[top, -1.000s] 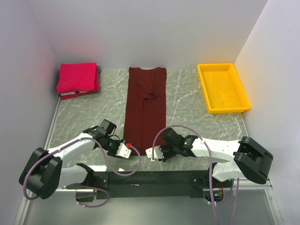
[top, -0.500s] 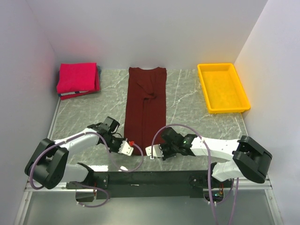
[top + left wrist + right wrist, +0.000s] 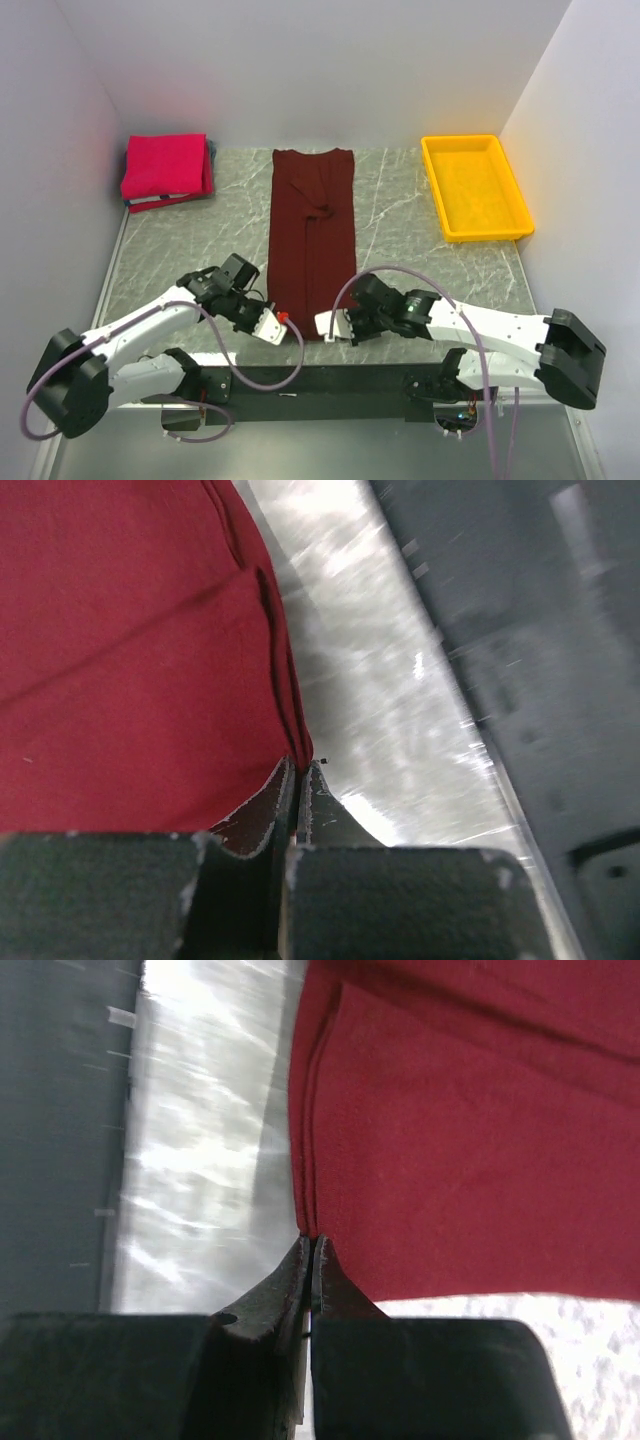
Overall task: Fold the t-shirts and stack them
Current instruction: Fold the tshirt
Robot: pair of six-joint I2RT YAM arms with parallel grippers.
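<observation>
The dark maroon t-shirt lies folded into a long narrow strip down the middle of the table. My left gripper is shut on its near left corner. In the left wrist view the gripper pinches the cloth at the tips. My right gripper is shut on the near right corner. In the right wrist view the gripper pinches the layered edge of the shirt. The bright pinkish-red t-shirt lies folded at the back left corner.
A yellow plastic tray stands at the back right. The pinkish-red shirt rests on other folded cloth whose edges show beneath it. The dark front rail runs just in front of both grippers. White walls close in the table on three sides.
My left gripper moved right onto the shirt's near left corner and shut on it. The maroon shirt slid slightly toward the near edge. The right arm's elbow swung outward.
</observation>
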